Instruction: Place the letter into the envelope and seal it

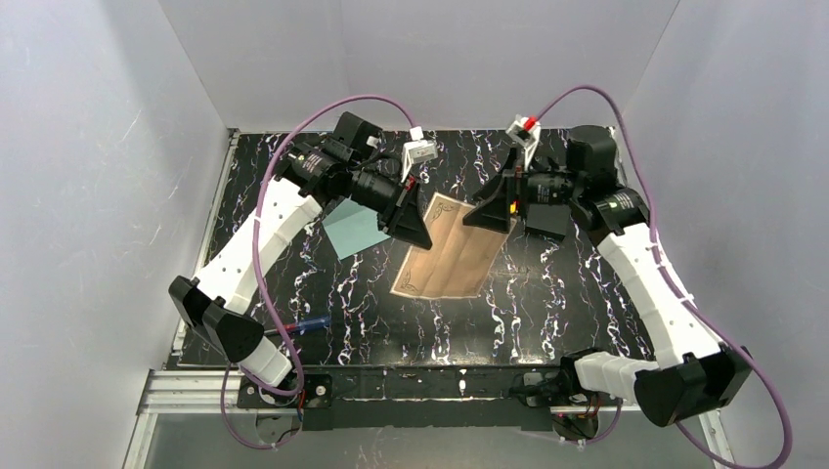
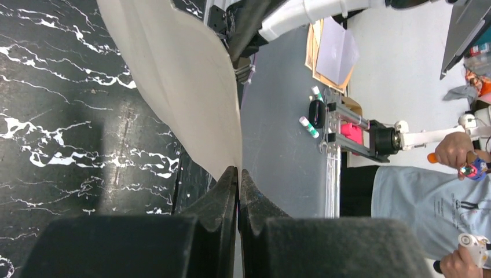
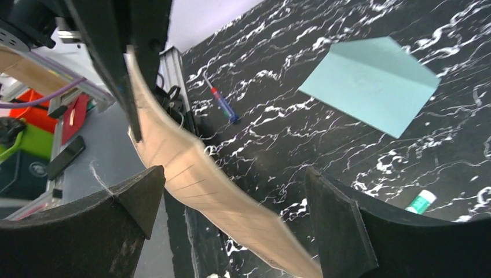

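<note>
The tan letter [image 1: 448, 256] is held up well above mid-table. My left gripper [image 1: 414, 221] is shut on the middle of its left edge; in the left wrist view the sheet [image 2: 179, 75] curves up out of the closed tips [image 2: 238, 172]. My right gripper [image 1: 493, 211] stands open at the letter's far-right edge. In the right wrist view the bowed sheet [image 3: 197, 174] passes between the wide-apart fingers [image 3: 233, 174] without either pad touching it. The pale teal envelope [image 1: 354, 231] lies flat to the letter's left, under the left arm, and shows whole in the right wrist view [image 3: 370, 84].
A blue and red pen [image 1: 311, 325] lies near the front-left edge of the black marbled table [image 1: 547, 313]. A green-and-white tube [image 3: 421, 201] rests on the table at the right of the right wrist view. White walls close in the back and sides.
</note>
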{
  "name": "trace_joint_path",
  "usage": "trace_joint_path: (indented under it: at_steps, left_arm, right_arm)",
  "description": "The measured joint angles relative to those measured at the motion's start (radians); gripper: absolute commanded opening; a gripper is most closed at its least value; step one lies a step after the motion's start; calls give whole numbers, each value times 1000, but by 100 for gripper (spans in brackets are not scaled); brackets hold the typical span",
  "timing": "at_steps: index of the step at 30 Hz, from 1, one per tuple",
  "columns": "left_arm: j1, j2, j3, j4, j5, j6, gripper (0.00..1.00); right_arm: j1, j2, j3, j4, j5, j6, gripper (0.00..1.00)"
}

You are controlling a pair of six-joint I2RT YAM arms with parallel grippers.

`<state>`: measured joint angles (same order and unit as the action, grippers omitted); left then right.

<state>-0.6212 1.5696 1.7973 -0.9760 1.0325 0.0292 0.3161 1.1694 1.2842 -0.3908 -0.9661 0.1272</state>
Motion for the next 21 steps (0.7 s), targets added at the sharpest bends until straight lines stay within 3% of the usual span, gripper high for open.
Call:
trace_joint_path:
  at_steps: [4,6,14,19,21]
  left_arm:
    - [0,-13,5,-75,11,61,0]
    - [0,-21,5,-102,16,86,0]
    - [3,-44,31,-198,14,172,0]
    - [23,-63,31,-218,13,198,0]
    - [34,-69,31,-219,12,203,0]
  right_arm:
    - [54,72,47,-104,10,-56,97]
    - [77,97,68,-134,12,-72,90]
    - [192,103,108,-149,-101,-80,48]
    - [221,100,107,-147,-149,-60,1]
    - [222,100,107,-127,-167,-37,1]
